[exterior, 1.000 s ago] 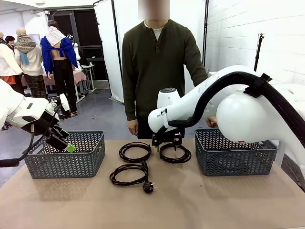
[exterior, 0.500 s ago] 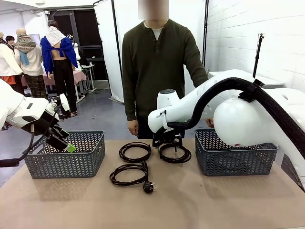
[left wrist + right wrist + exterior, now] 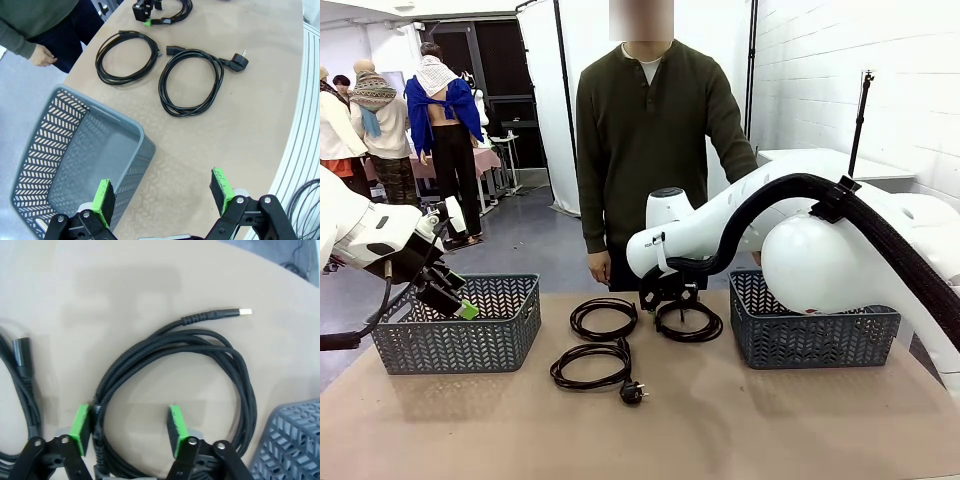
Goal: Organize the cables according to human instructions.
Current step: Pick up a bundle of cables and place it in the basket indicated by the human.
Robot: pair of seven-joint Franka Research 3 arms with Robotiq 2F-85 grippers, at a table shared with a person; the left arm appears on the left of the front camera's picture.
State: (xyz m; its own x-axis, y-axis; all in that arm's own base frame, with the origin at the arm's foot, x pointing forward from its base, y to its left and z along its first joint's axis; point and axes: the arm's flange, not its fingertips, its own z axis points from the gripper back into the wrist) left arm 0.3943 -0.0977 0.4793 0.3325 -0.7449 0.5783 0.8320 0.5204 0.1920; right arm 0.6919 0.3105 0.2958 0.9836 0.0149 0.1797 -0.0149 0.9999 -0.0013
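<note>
Three black cables lie coiled on the table: a far-left coil (image 3: 603,318) (image 3: 127,55), a near coil (image 3: 590,365) (image 3: 192,82) with a chunky plug (image 3: 633,392), and a far-right coil (image 3: 688,321) (image 3: 200,365) ending in a slim metal-tipped connector (image 3: 244,312). My right gripper (image 3: 670,298) (image 3: 127,424) is down on the far-right coil, jaws apart. The coil's strands run between the pads, against the left pad (image 3: 80,422). My left gripper (image 3: 455,300) (image 3: 165,192) hangs open and holds nothing, over the left basket's edge. The human (image 3: 650,130) stands at the far side with arms down.
A grey lattice basket (image 3: 460,330) (image 3: 75,150) stands at the left of the table and another one (image 3: 810,325) (image 3: 295,440) at the right, close beside the right coil. Bare tabletop runs along the near edge.
My right arm has shifted slightly left and settled lower over the far-right coil. The left arm, the other cables and the person have not moved.
</note>
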